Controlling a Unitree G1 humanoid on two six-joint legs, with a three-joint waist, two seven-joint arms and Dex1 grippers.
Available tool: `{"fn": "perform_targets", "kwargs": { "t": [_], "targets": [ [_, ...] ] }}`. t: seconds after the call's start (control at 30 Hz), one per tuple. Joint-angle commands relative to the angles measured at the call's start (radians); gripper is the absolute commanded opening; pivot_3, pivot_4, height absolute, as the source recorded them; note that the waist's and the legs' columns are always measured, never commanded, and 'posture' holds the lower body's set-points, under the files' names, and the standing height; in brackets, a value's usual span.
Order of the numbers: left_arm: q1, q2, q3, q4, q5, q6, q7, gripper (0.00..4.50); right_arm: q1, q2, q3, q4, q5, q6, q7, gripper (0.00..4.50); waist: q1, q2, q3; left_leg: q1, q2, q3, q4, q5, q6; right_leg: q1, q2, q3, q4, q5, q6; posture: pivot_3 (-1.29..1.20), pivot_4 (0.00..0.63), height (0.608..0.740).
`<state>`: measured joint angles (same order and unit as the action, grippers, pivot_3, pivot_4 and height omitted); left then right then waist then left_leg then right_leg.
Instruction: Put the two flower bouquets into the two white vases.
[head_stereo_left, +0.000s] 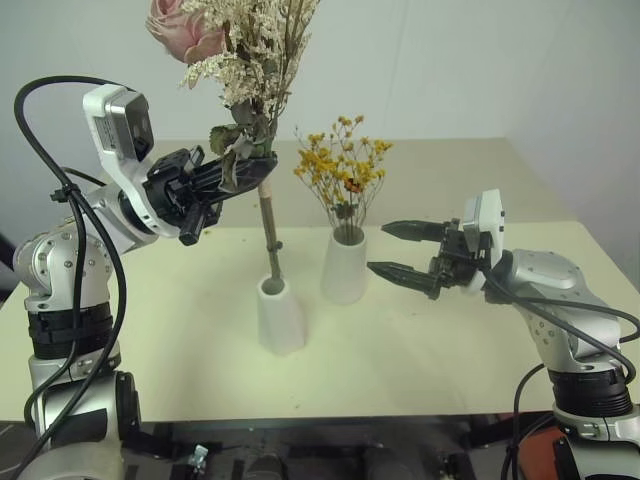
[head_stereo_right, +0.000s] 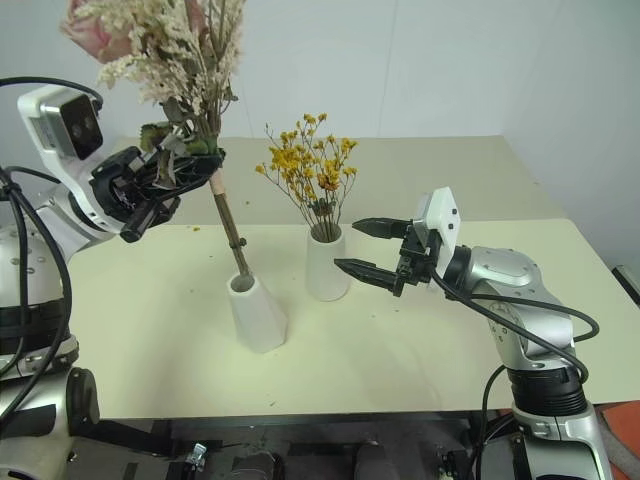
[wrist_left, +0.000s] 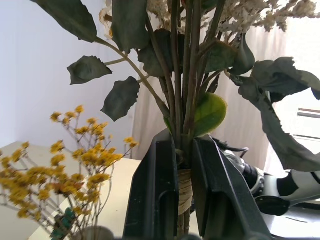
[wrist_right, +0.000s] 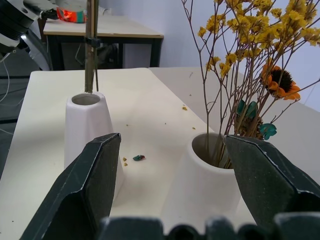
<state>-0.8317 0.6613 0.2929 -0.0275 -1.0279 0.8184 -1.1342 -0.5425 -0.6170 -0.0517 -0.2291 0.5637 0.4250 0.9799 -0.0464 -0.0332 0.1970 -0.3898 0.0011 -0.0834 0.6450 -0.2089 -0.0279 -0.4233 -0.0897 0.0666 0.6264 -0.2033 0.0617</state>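
Cream bench (head_stereo_left: 450, 360) in front of us carries two white vases: the one w/ the narrow top (head_stereo_left: 279, 315) nearer us, the wider one (head_stereo_left: 345, 265) just behind and to its right, already holding the yellow bouquet (head_stereo_left: 342, 165). Our left pincer (head_stereo_left: 245, 165) is clamped on the rose bouquet (head_stereo_left: 245, 50) stems, tilted, w/ the stem ends at or just inside the narrow vase's mouth. Our right pincer (head_stereo_left: 392, 250) hangs wide, empty, just right of the wider vase, not touching.

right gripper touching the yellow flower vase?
Apart. In the left eye view the open right gripper stops short of the vase holding the yellow flowers, with bare table showing between.
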Motion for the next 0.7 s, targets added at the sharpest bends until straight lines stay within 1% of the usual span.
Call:
{"fn": "perform_targets", "kwargs": {
  "t": [0.03,0.2,0.7],
  "targets": [
    [-0.009,0.013,0.023,-0.033,-0.033,0.003,0.001,0.15,-0.010,0.000,-0.009,-0.033,0.010,-0.012,0.001,3.92,0.000,0.000,0.000,0.000,0.000,0.000,0.000,0.000,0.000,0.000,0.000,0.000,0.000,-0.001,0.002,0.00,0.150,0.740],
    [0.016,0.017,0.016,-0.046,-0.046,0.013,0.004,0.15,-0.015,0.000,-0.007,-0.028,0.009,-0.011,0.004,3.92,0.000,0.000,0.000,0.000,0.000,0.000,0.000,0.000,0.000,0.000,0.000,0.000,0.000,-0.002,0.003,0.00,0.150,0.740],
    [0.040,0.030,0.000,-0.027,-0.007,-0.009,-0.022,0.15,-0.016,-0.005,-0.008,-0.029,0.012,-0.005,0.005,3.92,0.000,0.000,0.000,0.000,0.000,0.000,0.000,0.000,0.000,0.000,0.000,0.000,0.000,-0.002,0.004,0.00,0.150,0.740]
  ]
}}
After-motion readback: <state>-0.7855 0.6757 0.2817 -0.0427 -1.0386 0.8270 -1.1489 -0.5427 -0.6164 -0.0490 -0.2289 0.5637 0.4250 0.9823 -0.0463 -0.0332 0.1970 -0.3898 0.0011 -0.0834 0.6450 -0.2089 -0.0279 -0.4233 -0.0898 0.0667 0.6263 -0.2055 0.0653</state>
